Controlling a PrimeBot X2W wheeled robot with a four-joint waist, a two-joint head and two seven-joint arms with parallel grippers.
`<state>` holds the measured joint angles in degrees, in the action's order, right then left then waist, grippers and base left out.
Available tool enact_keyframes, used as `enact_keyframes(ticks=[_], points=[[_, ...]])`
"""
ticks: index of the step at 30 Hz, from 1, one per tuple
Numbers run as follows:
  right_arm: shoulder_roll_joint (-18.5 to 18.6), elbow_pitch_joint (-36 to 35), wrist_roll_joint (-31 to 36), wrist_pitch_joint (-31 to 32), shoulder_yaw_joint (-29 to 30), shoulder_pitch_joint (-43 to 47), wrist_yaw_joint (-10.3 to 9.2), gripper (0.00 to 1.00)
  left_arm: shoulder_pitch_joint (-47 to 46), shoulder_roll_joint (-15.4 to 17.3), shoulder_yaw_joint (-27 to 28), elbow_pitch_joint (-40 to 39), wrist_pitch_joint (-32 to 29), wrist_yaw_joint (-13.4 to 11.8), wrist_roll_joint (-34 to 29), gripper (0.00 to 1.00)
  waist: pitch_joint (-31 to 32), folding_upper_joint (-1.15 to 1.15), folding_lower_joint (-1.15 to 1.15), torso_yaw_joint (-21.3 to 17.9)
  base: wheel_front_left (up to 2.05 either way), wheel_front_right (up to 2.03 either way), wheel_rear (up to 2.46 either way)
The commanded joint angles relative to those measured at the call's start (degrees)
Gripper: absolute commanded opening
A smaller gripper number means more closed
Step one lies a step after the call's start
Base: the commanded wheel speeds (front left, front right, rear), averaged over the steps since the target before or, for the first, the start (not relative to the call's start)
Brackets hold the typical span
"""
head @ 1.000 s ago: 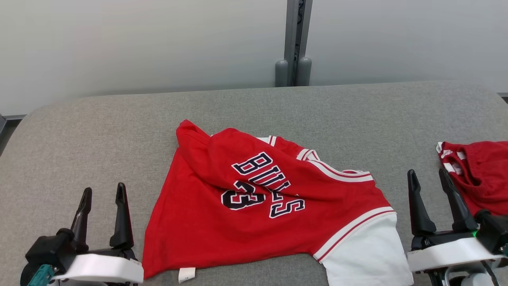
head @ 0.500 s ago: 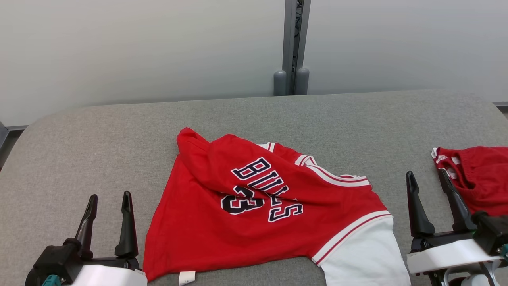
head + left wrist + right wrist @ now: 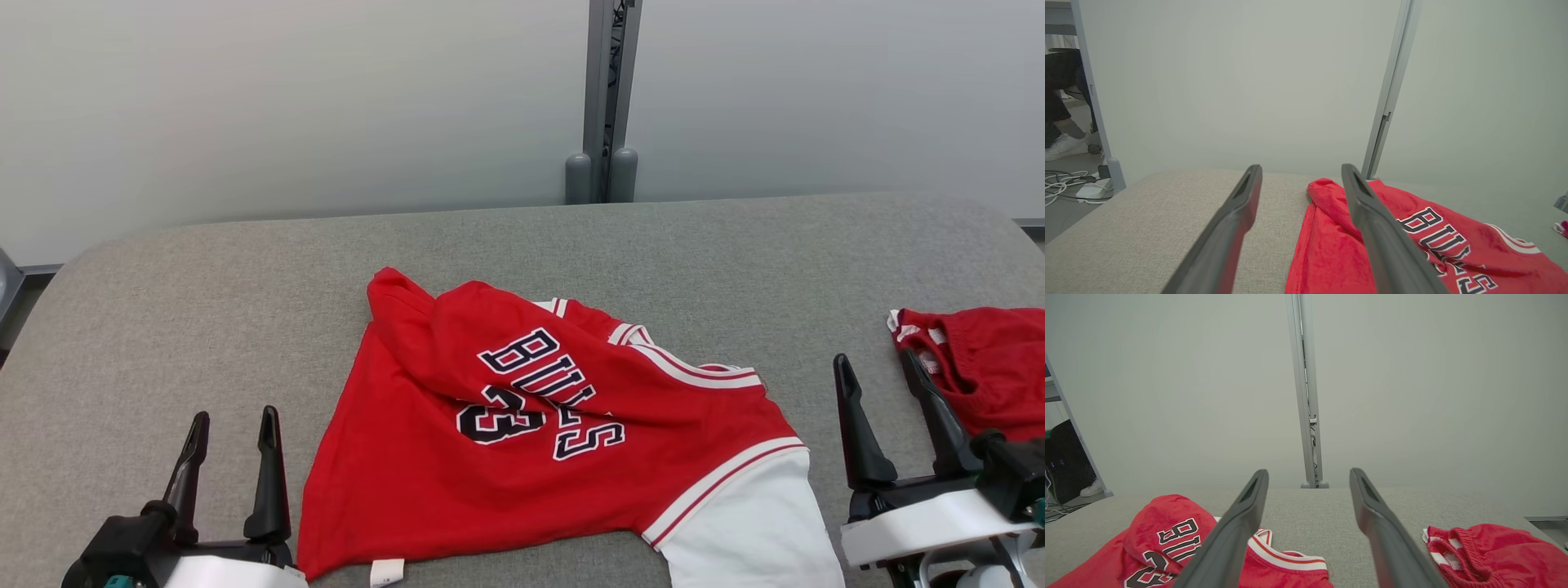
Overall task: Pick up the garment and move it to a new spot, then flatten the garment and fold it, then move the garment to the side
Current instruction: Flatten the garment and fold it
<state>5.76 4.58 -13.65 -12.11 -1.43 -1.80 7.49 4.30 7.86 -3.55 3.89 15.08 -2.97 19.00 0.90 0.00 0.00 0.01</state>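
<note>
The garment (image 3: pixel 531 425) is a red jersey with dark lettering and a white sleeve. It lies crumpled in the middle of the grey table (image 3: pixel 245 269), with one part folded over itself. In the left wrist view the garment (image 3: pixel 1412 245) lies to the right, and in the right wrist view the garment (image 3: pixel 1167 539) lies at the lower left. My left gripper (image 3: pixel 233 425) stands open at the lower left, just left of the garment's hem, holding nothing. At the lower right my right gripper (image 3: pixel 878 367) is open and empty, right of the white sleeve.
A second red garment (image 3: pixel 980 367) with white trim lies bunched at the table's right edge, close behind my right gripper. A grey post (image 3: pixel 604 98) rises behind the table against pale panels. Cables (image 3: pixel 1065 183) and a person's shoe lie on the floor past the left end.
The head camera has tipped a little, so everything sits lower in the picture. The garment lies as before, and both grippers stay open.
</note>
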Motion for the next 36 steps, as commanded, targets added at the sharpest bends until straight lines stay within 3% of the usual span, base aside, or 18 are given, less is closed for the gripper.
enact_keyframes(ticks=[1, 12, 21, 28, 36], points=[[0.5, -0.2, -0.3, 0.2, -0.1, 0.3, 0.01, 1.0, 0.4, -0.1, 0.4, 0.2, 0.1, 0.5, -0.7, 1.0, -0.1, 0.0, 0.0, 0.0, 0.0, 0.0, 0.0], [2.3, -1.1, -1.9, 1.6, -0.2, 1.1, 0.01, 1.0, -0.4, 0.3, 0.4, 2.7, -1.4, 3.0, -0.2, 1.0, -0.1, 0.0, 0.0, 0.1, 0.0, 0.0, 0.0], [8.3, -2.1, -7.3, 18.8, -0.7, 5.0, 0.01, 1.0, 2.1, 3.2, -0.3, 0.7, -16.8, 2.7, 2.4, 1.0, -0.1, 0.0, 0.0, -0.2, 0.0, 0.0, 0.0], [5.9, 0.1, -11.4, 33.5, 0.1, 8.6, 0.01, 1.0, 3.6, 4.5, -1.8, -2.1, -26.5, 2.6, 4.0, 1.0, -1.4, 0.0, 0.0, -0.6, 0.0, 0.0, 0.0], [3.0, 6.8, -12.1, 34.9, -0.3, 7.3, 0.01, 1.0, 2.2, 4.9, -3.6, -0.1, -30.6, 4.3, 5.6, 1.0, -3.8, 0.0, 0.0, -0.8, 0.0, 0.0, 0.0]])
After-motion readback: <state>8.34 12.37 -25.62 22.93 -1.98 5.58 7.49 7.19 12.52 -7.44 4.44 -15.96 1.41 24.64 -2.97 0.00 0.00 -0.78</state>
